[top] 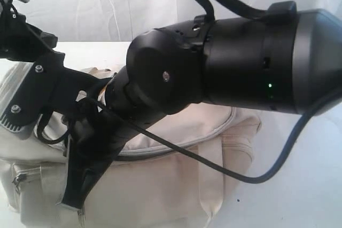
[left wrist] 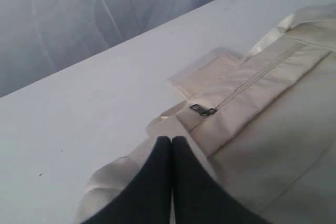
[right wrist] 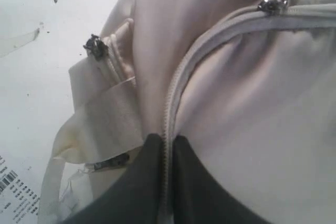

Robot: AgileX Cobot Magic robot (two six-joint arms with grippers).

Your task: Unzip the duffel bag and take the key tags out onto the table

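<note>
The duffel bag (top: 235, 129), one, lies on the table (left wrist: 79, 108); left claw (left wrist: 171, 140) closed tight, right claw (right wrist: 167, 141) narrow over its zipper (right wrist: 173, 93).

Soft, even light fills the room. The broad white tabletop (top: 304, 185) and the wrinkled white backdrop sheet (top: 107, 4) nearly wash out. In the exterior view the bulky black robot arm (top: 240, 62) sits too close to the lens and is blurred, with a dull sheen on its joint. The left wrist view looks cool, grey and dim, and the black left gripper (left wrist: 171, 148) is a smear. The right wrist view is warmer. There the cream-white fabric duffel bag (right wrist: 236, 119) is soft, with shadowed folds.
</note>
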